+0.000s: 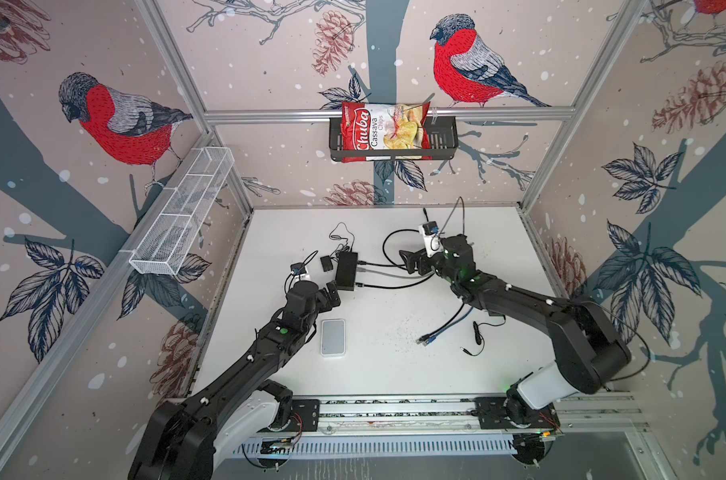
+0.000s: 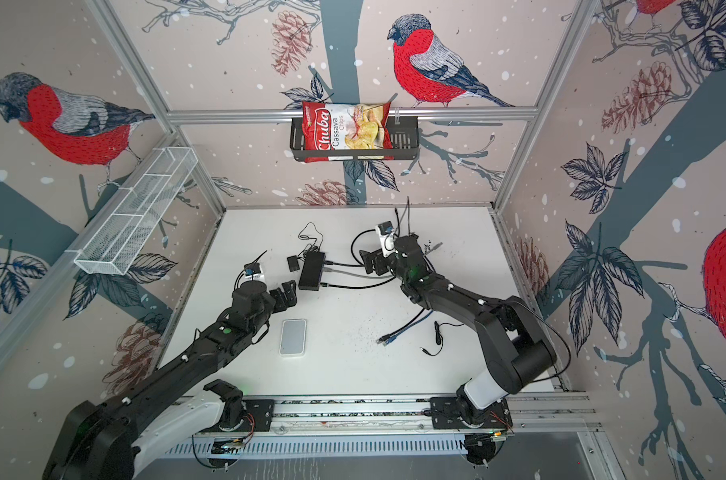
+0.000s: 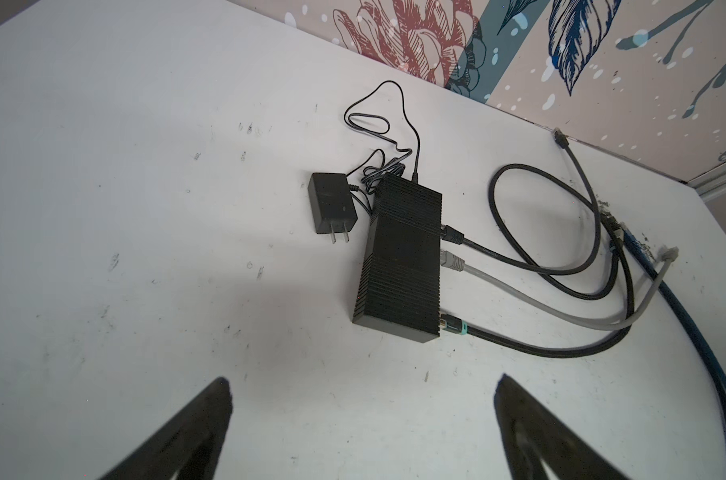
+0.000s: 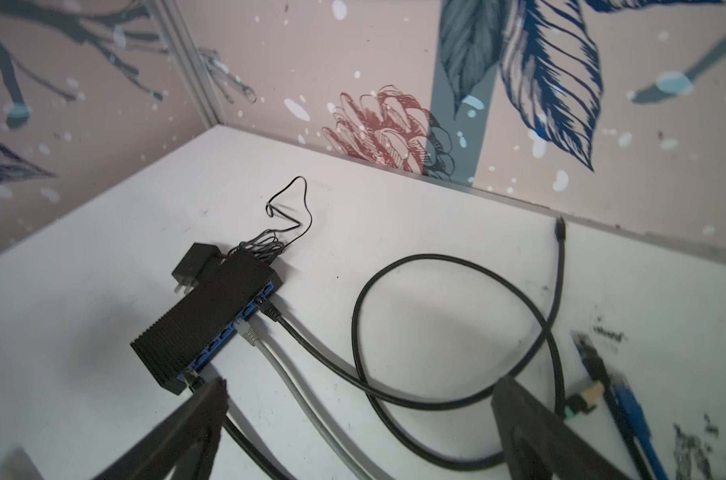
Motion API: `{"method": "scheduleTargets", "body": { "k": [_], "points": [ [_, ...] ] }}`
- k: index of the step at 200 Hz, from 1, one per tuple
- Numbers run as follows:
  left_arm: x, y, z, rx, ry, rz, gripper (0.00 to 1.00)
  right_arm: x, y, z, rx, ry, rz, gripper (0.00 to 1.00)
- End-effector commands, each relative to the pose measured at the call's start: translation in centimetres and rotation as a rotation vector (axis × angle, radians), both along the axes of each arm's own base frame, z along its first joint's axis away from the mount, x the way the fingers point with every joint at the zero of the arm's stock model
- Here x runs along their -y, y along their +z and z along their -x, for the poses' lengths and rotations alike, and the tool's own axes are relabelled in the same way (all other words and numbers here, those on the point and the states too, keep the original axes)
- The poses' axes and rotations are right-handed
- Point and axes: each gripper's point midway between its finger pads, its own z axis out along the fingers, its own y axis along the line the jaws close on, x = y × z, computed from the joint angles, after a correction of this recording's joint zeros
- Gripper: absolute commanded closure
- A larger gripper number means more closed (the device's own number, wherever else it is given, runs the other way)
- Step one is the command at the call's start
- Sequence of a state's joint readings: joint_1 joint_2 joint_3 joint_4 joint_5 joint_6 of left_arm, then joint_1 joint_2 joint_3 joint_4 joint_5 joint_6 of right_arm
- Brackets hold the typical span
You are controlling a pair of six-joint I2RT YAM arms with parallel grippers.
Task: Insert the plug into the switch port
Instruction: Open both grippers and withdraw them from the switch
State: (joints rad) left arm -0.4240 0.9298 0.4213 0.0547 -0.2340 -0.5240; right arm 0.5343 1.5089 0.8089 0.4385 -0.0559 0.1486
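Both claws gape wide and hold nothing: the left claw (image 3: 363, 378) hangs just short of the switch (image 3: 403, 257), at its near end, and the right claw (image 4: 363, 380) over the cables (image 4: 278, 365) on its port side. Three plugs sit in the ports: black plug (image 3: 452, 235), grey plug (image 3: 453, 261) and, nearest the left claw, teal plug (image 3: 453, 324). An adapter (image 3: 332, 205) lies just beside the switch's other side; a blue cable (image 1: 440, 330) lies loose on the table (image 1: 394, 374), well apart.

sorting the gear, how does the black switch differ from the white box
The switch is black and ribbed; the white box is smooth. The switch has three cables plugged into one side; the white box has none in view. Both are rectangular and lie flat on the table.
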Motion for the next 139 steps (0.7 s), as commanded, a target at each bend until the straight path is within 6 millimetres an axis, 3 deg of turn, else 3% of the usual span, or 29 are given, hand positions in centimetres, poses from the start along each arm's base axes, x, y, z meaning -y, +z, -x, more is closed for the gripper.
{"method": "scheduleTargets", "body": {
  "k": [1, 23, 69, 87, 112, 139],
  "points": [
    [0.2, -1.2, 1.2, -0.061, -0.016, 0.025, 0.03, 4.8, 1.3, -1.4, -0.097, -0.255, -0.247, 0.01],
    [0.5, -3.4, 2.8, -0.174, -0.015, 0.073, 0.03, 8.5, 0.3, -1.4, -0.158, -0.396, -0.178, 0.01],
    [1.8, -6.3, 6.5, -0.31, -0.041, 0.094, 0.03, 13.0, -1.1, 0.0, -0.231, -0.567, -0.044, 0.01],
    [2.2, -6.5, 7.4, -0.33, -0.053, 0.093, 0.03, 14.5, -1.8, 0.8, -0.267, -0.592, -0.039, 0.01],
    [3.6, -5.9, 7.6, -0.297, -0.112, 0.094, 0.03, 18.3, -3.6, 2.6, -0.405, -0.759, -0.069, 0.01],
    [5.6, -4.7, 7.0, -0.235, -0.198, 0.058, 0.03, 18.9, -6.0, 5.3, -0.558, -0.764, -0.002, 0.01]
  ]
}}
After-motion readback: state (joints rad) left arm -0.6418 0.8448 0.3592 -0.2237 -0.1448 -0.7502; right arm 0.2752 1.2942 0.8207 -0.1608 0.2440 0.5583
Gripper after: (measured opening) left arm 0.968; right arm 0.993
